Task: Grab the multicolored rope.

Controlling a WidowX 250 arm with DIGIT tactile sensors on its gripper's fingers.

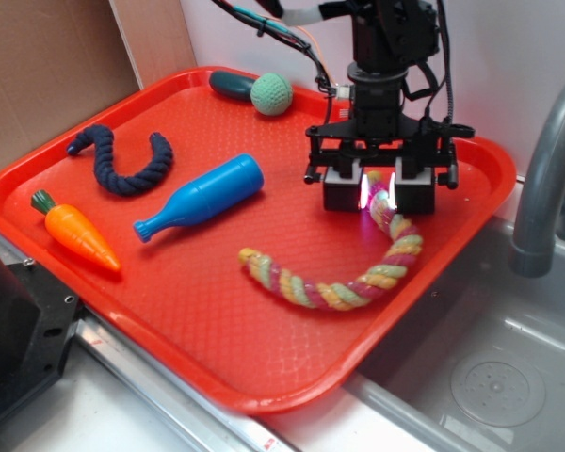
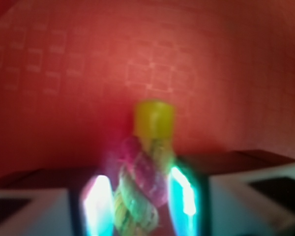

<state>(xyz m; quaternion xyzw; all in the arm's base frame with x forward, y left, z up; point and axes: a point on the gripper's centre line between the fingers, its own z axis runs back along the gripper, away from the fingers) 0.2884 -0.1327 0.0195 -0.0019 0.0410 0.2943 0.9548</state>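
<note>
One claw apparently pinches the multicolored rope on the red tray beside a sink.

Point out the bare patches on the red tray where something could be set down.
The widest bare patch is the tray's near edge, below the multicolored rope and right of the carrot. A smaller one lies between the blue bottle, green ball and gripper. The left side, around the navy rope, is crowded.
</note>
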